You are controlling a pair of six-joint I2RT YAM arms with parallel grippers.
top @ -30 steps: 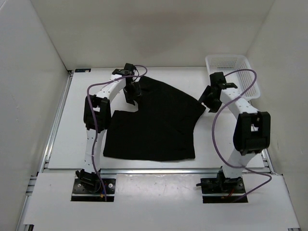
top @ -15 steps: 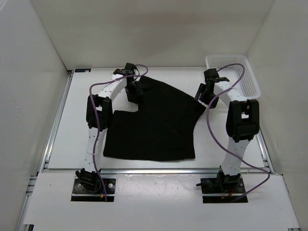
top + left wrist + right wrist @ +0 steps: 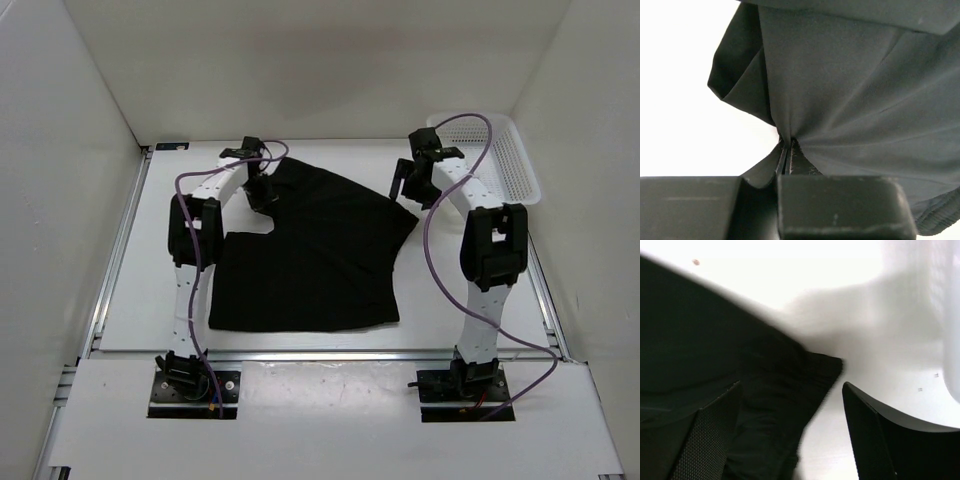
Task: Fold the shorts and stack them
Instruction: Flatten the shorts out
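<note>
The black shorts (image 3: 310, 250) lie spread on the white table, far bigger than either gripper. My left gripper (image 3: 262, 190) is at their far left corner, shut on a pinch of the fabric. In the left wrist view the cloth (image 3: 855, 90) bunches into the closed fingertips of the left gripper (image 3: 788, 145). My right gripper (image 3: 400, 190) hovers over the shorts' far right corner. In the right wrist view the right gripper (image 3: 791, 385) is open, its fingers either side of the ribbed corner of the shorts (image 3: 690, 340), not touching it.
A white perforated basket (image 3: 510, 160) stands at the far right corner of the table, just right of the right arm; its wall (image 3: 950, 315) shows blurred at the right wrist view's edge. White walls enclose the table on three sides.
The left gripper has shut on the shorts' far left corner and drawn it slightly left. The right arm has swung left from near the basket to the shorts' far right corner, opening wider.
</note>
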